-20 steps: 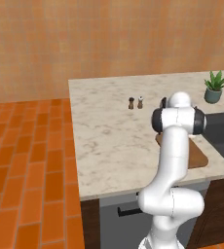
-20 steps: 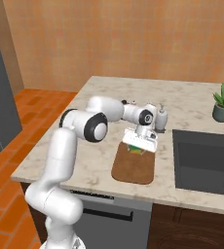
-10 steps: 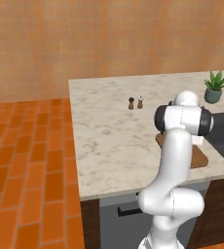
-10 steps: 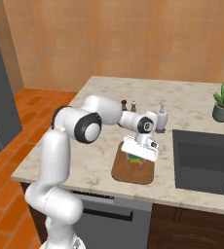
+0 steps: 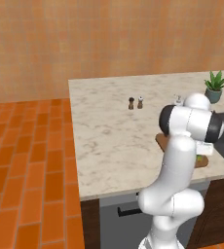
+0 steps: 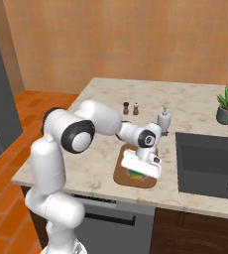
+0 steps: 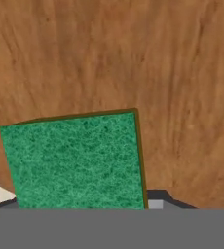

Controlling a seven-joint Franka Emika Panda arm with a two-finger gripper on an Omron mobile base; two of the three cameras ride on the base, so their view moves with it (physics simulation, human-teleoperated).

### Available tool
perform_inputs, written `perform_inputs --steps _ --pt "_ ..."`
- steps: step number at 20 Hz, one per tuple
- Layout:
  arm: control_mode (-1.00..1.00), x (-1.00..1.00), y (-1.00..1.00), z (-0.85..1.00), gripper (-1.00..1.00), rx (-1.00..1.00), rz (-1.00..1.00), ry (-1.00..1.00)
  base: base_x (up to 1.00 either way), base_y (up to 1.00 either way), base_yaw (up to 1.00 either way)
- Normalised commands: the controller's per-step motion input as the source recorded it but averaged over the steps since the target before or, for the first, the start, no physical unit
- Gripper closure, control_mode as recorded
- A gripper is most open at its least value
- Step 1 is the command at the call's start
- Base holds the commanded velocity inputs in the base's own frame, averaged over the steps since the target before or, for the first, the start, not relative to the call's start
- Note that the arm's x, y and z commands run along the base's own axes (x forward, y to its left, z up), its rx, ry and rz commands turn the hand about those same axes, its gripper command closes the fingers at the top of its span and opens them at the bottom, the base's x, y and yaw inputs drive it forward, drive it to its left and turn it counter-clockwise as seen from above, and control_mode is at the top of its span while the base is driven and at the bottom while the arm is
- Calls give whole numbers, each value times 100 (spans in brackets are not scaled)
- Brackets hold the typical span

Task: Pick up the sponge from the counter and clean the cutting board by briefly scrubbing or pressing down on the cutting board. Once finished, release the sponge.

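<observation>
I have the tool [image 6: 138, 171] low over the flat brown wooden cutting board [image 6: 121, 174], clenched on the small green-topped sponge [image 7: 75, 160], whose green face faces away from the wood, I judge for scrubbing. Board sits at the near edge of the white marbled stone table [image 5: 109, 136], beside the dark sink basin [image 6: 210, 163]. Orange tiled floor [image 5: 26, 165], tan wall behind.

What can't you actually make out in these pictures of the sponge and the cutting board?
- Hand grip: right base view, its white body covers the fingers; hand view, the sponge hides the tips.
- Sponge contact with the cutting board: hand's body hides it in right base view.
- Cutting board: left base view, the arm blocks most of it.
- Sponge's near end: hand view, hidden by the grey gripper part along the bottom.
</observation>
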Motion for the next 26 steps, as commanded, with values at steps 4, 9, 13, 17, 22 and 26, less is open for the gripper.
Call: perform_inputs --steps 4,9,13,17,22,26 --pt "-100 -100 0 -19 100 1 0 0 0 0 0" --pt "-100 -100 -3 -23 100 1 0 0 0 0 0" --pt "-100 -76 -24 -5 100 1 0 0 0 0 0" --pt "-100 0 -58 61 100 7 0 -11 0 0 0" --pt "-100 11 -34 49 100 11 0 -2 0 0 0" --pt "-100 14 14 -45 100 9 0 13 0 0 0"
